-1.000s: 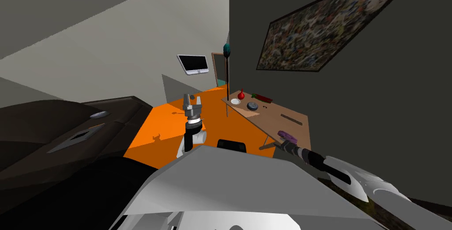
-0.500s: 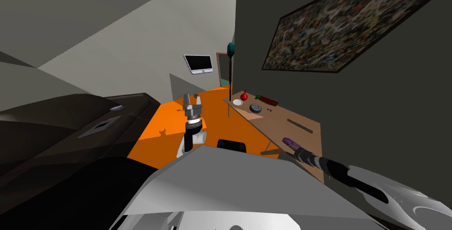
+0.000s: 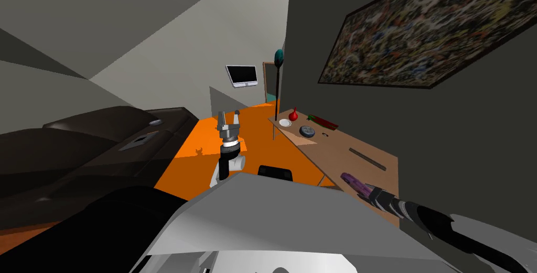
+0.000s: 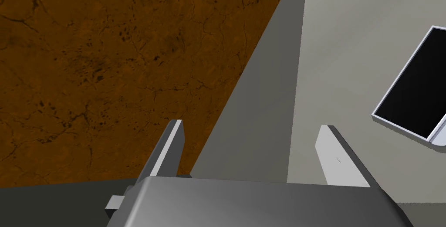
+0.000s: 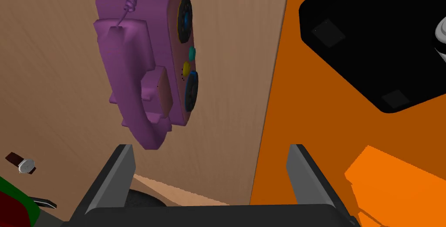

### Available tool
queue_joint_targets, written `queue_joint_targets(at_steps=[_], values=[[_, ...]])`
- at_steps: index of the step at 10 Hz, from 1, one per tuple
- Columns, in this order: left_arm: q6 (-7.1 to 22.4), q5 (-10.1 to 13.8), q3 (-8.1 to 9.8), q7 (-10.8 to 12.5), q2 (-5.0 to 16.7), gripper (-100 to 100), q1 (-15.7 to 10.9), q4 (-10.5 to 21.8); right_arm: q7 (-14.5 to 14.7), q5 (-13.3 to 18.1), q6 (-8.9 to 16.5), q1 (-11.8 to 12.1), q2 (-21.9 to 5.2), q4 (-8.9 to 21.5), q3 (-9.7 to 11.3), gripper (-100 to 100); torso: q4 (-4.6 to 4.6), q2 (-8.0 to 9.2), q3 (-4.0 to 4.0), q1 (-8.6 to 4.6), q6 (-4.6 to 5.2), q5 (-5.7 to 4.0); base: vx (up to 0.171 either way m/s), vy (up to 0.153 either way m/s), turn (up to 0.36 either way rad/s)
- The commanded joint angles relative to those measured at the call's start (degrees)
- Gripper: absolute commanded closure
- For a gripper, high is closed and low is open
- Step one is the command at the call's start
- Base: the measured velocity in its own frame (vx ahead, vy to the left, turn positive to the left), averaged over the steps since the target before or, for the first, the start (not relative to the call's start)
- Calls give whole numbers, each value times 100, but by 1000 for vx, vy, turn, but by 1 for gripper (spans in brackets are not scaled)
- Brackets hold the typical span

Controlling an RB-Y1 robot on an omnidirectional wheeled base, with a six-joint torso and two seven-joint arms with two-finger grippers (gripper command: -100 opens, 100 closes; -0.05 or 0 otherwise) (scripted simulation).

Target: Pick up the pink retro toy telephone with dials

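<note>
Since a second ago my head camera has swung, pushing the whole scene rightward. The right arm (image 3: 419, 215) still reaches over the pale wood-grain tabletop (image 3: 335, 152), where the purple-pink telephone (image 3: 352, 181) lies near the front edge, just beyond its tip. The left gripper (image 3: 229, 119) hangs over the orange floor (image 3: 204, 139), and its wrist view shows the jaws apart. In the right wrist view the right gripper (image 5: 210, 148) holds its jaws wide, clear of the telephone, which is smooth and moulded with a coiled cord, cradled handset, two dark round dials and teal and yellow buttons. A wristwatch (image 5: 24, 164) lies nearby.
</note>
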Motion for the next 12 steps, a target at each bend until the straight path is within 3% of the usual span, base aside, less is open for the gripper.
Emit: queue_joint_targets(at_steps=[1,6,8,9,10,12], values=[[0,0,0,0,0,0,0,0,33,79,-109,-94,84,286,89,-100,0,0,0,0,0,0,36,-39,92],[0,0,0,0,0,0,0,0,81,200,-198,36,74,705,271,-100,-1,-6,-3,-6,0,-2,40,-43,86],[0,0,0,0,0,0,0,0,109,303,-270,158,185,954,425,-100,0,-1,-1,-6,1,-3,50,-66,141],[0,0,0,0,0,0,1,0,109,303,-270,158,185,954,425,-100,-1,-7,-4,-11,0,-4,49,-63,66],[0,0,1,0,0,0,1,0,123,375,-308,245,353,1064,538,-100,-2,-5,-4,-8,3,-4,54,-72,124],[0,0,1,0,0,0,1,0,144,325,-245,315,277,936,488,-100,-1,-5,-3,-6,2,-4,32,-39,40]])
